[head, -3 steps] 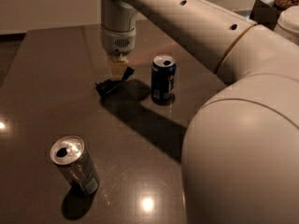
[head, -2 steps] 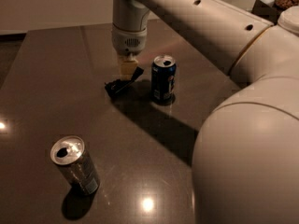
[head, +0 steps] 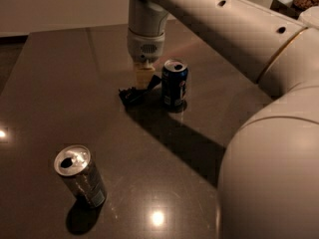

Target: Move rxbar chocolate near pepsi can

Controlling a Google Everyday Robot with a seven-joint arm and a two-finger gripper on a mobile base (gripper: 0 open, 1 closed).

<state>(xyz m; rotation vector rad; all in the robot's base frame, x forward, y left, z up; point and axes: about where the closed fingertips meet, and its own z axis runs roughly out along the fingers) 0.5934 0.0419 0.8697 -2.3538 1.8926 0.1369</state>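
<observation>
The rxbar chocolate (head: pixel 135 92) is a flat black wrapper bar, tilted, with its left end on the dark table and its right end up at my gripper. My gripper (head: pixel 143 76) hangs straight down from the white arm and is opening at the bar's right part. The pepsi can (head: pixel 174 84), dark blue with a silver top, stands upright just right of the gripper and the bar, a small gap apart.
A silver-grey can (head: pixel 80 176) stands tilted at the front left. The dark table (head: pixel 60 83) ends at its far edge near the wall. My white arm (head: pixel 259 133) fills the right side. A box (head: pixel 284 5) sits at the far right.
My gripper has moved to the right with the rxbar chocolate in it, closer to the pepsi can. Both cans have stayed in place.
</observation>
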